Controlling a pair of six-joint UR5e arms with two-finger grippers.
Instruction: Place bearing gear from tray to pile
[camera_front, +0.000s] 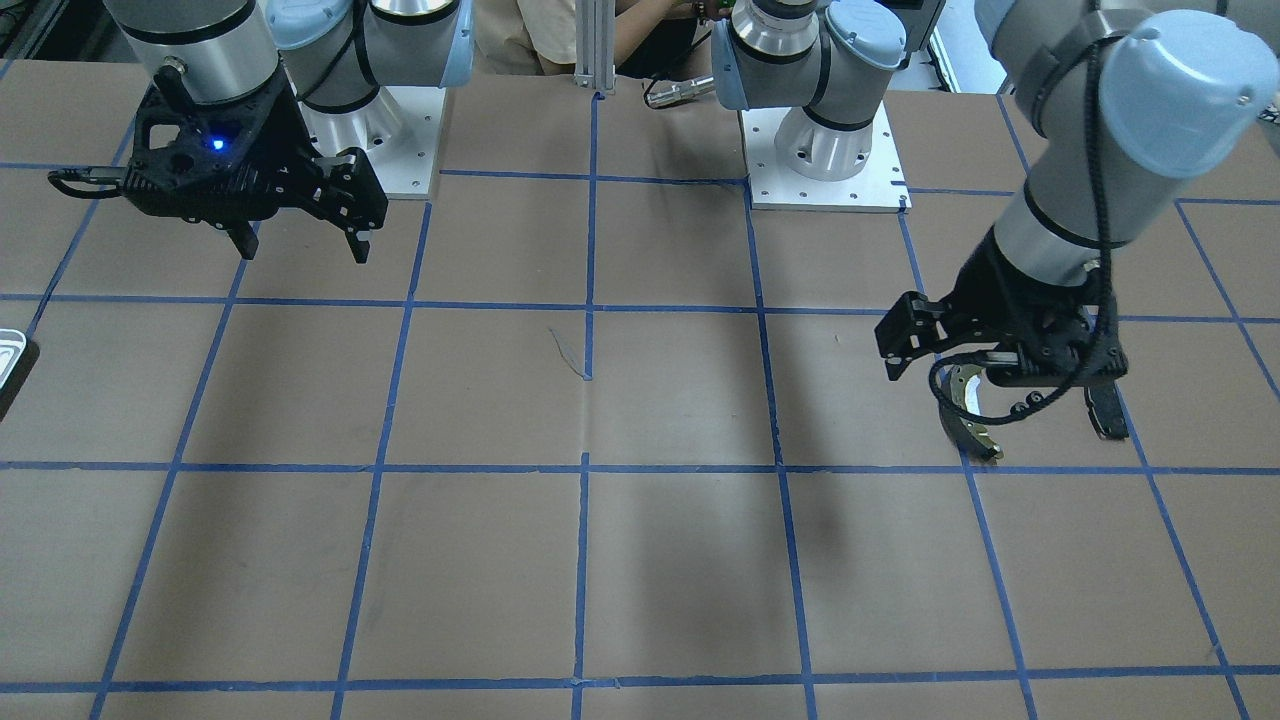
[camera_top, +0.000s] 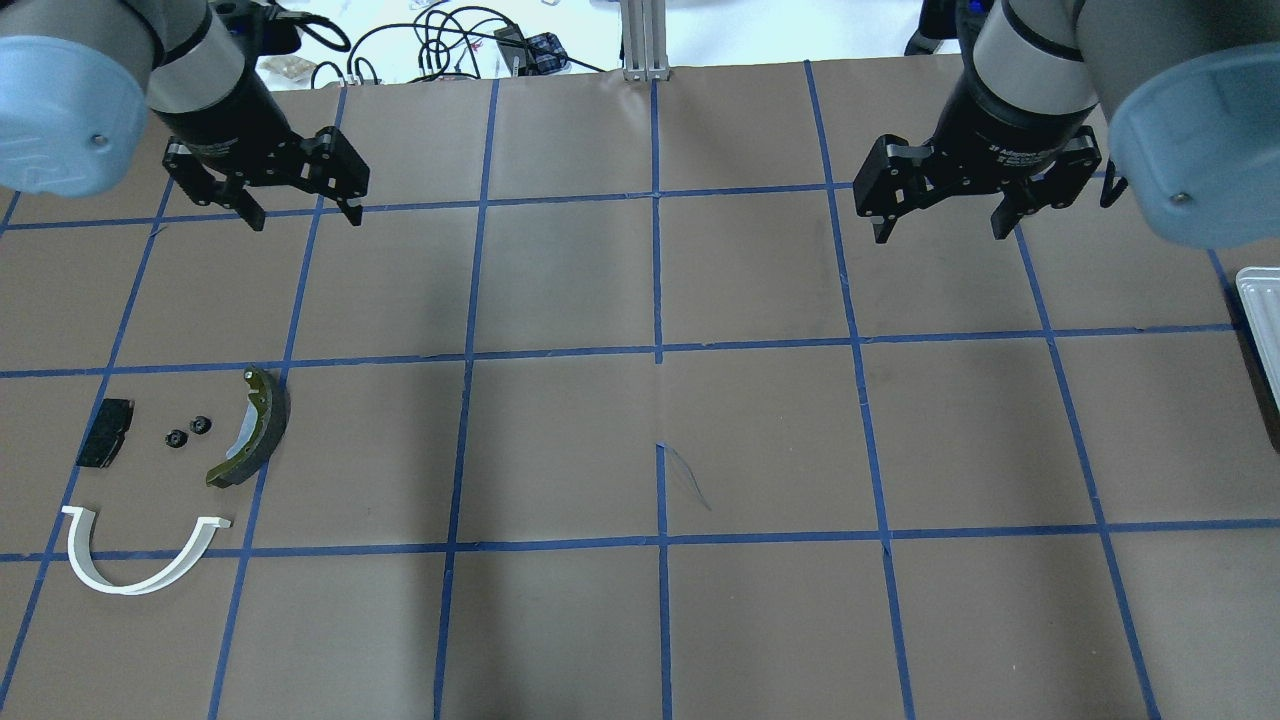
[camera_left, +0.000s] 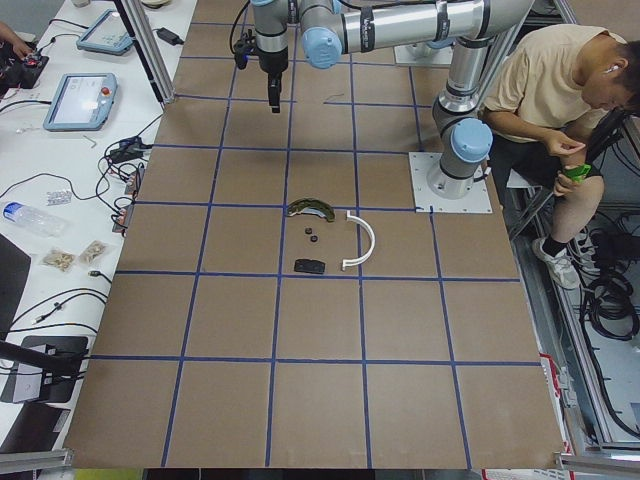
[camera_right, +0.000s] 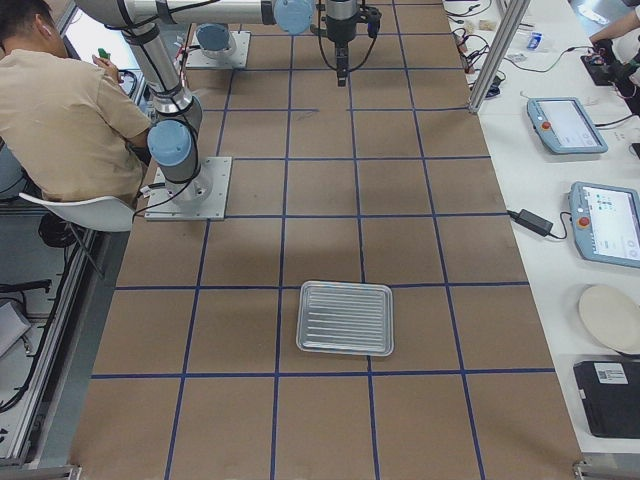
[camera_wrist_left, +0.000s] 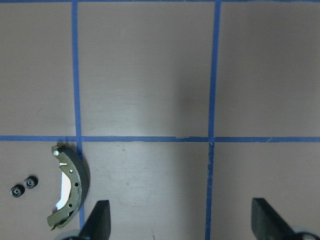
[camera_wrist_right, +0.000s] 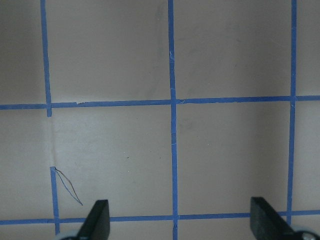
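Two small black bearing gears lie on the table in the pile, between the black pad and the olive-green brake shoe, above the white arch strip. They also show in the left wrist view. The silvery tray looks empty; only a sliver of it shows at the overhead view's right edge. My left gripper is open and empty, above the table beyond the pile. My right gripper is open and empty, well left of the tray.
Brown paper with a blue tape grid covers the table. A seated operator is beside the robot bases. Tablets and cables lie on the side bench.
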